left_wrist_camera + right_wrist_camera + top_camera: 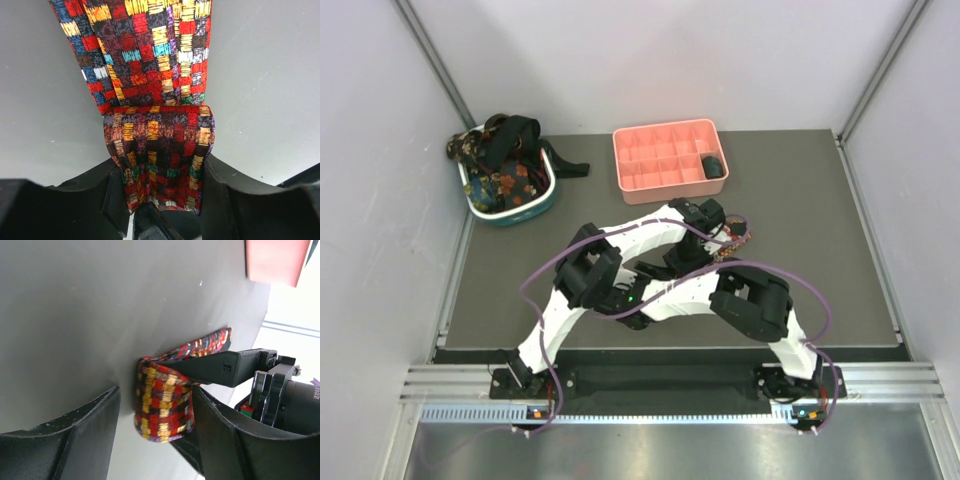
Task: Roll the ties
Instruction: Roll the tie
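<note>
plaid tie (pixel 157 150) lies on the grey table (pixel 270 75), its rolled end between the fingers of the left claw (pixel 161 172), flat tail stretching away. right claw (pixel 156 400) stands apart around the same roll, a gap showing at one finger.

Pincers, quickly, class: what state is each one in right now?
Left pincer: half open around the plaid tie, at its rolled end.
Right pincer: open, straddling that roll with a gap on one side.
</note>
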Robot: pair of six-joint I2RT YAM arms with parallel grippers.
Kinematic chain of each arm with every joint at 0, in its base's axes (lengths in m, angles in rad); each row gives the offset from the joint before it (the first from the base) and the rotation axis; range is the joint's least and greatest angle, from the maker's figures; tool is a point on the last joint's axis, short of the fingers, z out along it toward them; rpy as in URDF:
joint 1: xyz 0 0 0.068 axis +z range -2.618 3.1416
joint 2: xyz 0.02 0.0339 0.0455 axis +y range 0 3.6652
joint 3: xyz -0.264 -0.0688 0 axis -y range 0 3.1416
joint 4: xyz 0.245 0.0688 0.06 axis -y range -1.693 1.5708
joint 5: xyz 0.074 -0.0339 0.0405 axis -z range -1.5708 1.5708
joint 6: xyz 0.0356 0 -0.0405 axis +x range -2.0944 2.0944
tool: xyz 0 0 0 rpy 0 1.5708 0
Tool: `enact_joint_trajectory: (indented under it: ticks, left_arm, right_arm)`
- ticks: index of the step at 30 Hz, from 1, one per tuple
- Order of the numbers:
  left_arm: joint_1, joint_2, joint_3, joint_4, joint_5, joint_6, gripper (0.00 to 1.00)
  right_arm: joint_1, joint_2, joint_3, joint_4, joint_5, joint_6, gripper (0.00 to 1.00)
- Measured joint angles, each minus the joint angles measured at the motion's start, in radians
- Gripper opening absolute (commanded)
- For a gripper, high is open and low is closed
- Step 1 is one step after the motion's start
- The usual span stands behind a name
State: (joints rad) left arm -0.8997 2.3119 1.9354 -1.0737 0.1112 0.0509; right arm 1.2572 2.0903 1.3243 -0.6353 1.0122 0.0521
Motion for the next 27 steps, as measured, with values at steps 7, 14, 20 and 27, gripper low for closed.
enact_joint_trajectory:
  ticks: [7,14,20,27]
  left_arm:
    - [0.000,0.023,0.042,-0.030,-0.002,-0.009,0.52]
    - [0.000,0.039,0.066,-0.050,-0.011,-0.016,0.53]
    - [-0.005,0.048,0.078,-0.061,-0.021,-0.015,0.55]
    - [-0.005,0.052,0.090,-0.075,-0.022,-0.014,0.64]
  right_arm:
    - [-0.022,0.024,0.002,-0.014,0.028,-0.009,0.60]
    - [-0.042,0.084,0.031,-0.053,0.082,0.003,0.36]
    - [-0.042,0.093,0.035,-0.063,0.097,0.048,0.25]
    - [-0.043,0.097,0.045,-0.087,0.105,0.100,0.24]
